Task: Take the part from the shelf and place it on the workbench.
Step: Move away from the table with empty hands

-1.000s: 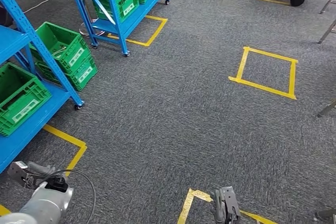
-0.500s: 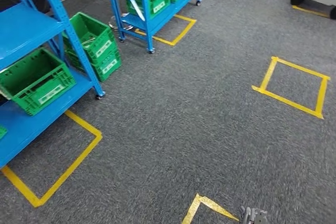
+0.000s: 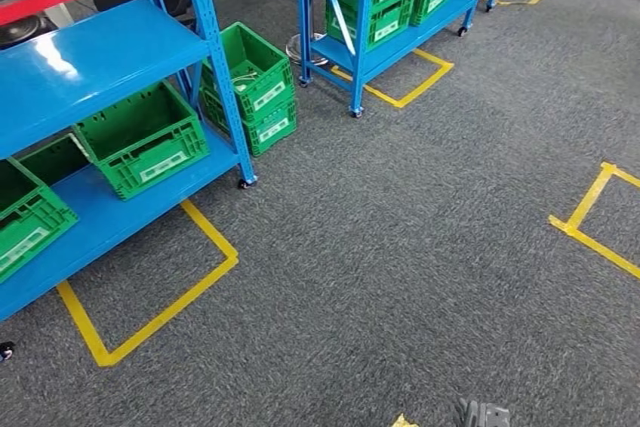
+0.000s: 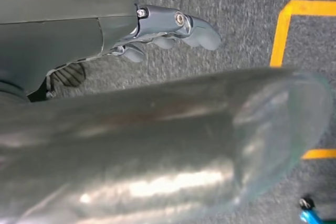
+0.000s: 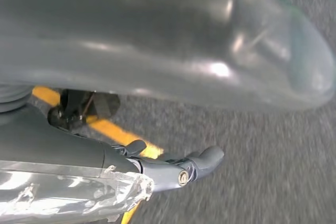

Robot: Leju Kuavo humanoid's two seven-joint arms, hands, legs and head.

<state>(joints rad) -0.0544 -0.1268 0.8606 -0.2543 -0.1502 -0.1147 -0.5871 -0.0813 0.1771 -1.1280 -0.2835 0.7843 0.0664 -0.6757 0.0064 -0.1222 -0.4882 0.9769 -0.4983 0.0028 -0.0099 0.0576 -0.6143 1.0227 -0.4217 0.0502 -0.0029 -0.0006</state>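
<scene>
Head view, left to right. At the far left stands the near shelf [image 3: 98, 57], a blue steel rack on casters, parked behind a yellow tape outline [image 3: 151, 317] on the carpet; I judge the tape marks the standing spot for picking. On its lower deck sit green crates [image 3: 143, 142], angled outward, probably so their contents can be reached from the front. Two more crates [image 3: 256, 87] are stacked on the floor just beside the rack's right post. I cannot make out the part itself; I judge it lies in one of these crates, hidden by their walls. Farther right and far back stands a second shelf [image 3: 377, 7] with more green crates, also inside a tape outline. At the right edge lies a corner of another tape square [image 3: 596, 217].

Left wrist view: my left hand [image 4: 170, 27] hangs above grey carpet, fingers loosely extended, holding nothing. Right wrist view: my right hand [image 5: 178, 166] hangs likewise over carpet and a yellow tape line, fingers extended and apart, empty; its tip shows at the bottom edge of the head view.

Both arms hang low, I judge, to keep clear while walking. The task is at its approach stage; the workbench lies outside these views.
</scene>
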